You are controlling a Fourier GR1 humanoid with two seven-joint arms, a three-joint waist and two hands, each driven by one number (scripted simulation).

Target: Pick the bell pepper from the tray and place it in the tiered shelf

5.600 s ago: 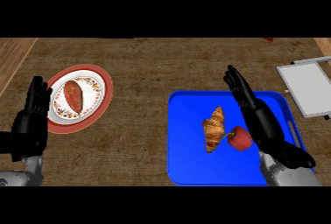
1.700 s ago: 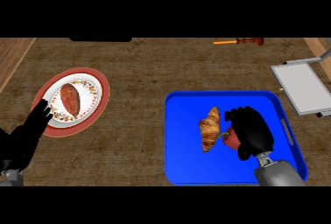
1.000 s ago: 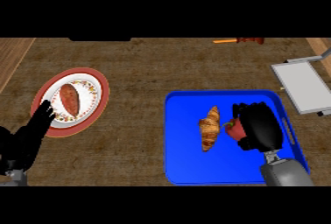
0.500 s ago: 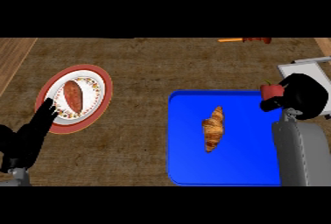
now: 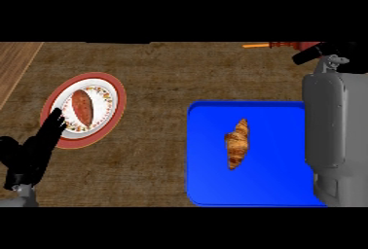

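Observation:
My right hand (image 5: 318, 52) is raised at the top right edge, fingers curled round the red bell pepper (image 5: 310, 45), of which only a sliver shows. Its grey forearm (image 5: 334, 121) stands over the right side of the blue tray (image 5: 273, 126) and hides what lies behind it, the tiered shelf included. On the tray a croissant (image 5: 237, 143) lies alone. My left hand (image 5: 32, 153) rests open at the lower left, fingertips at the edge of a plate.
A red-rimmed patterned plate (image 5: 115, 97) with a brown piece of food (image 5: 81, 106) sits at the left. An orange-handled object (image 5: 260, 45) lies at the top edge. A lighter wooden strip (image 5: 14, 63) runs along the far left.
My right hand closed on the bell pepper, lifted it off the tray and carried it up to the far right. Only the croissant stays on the tray. The left hand has come down a little and tilted to the right.

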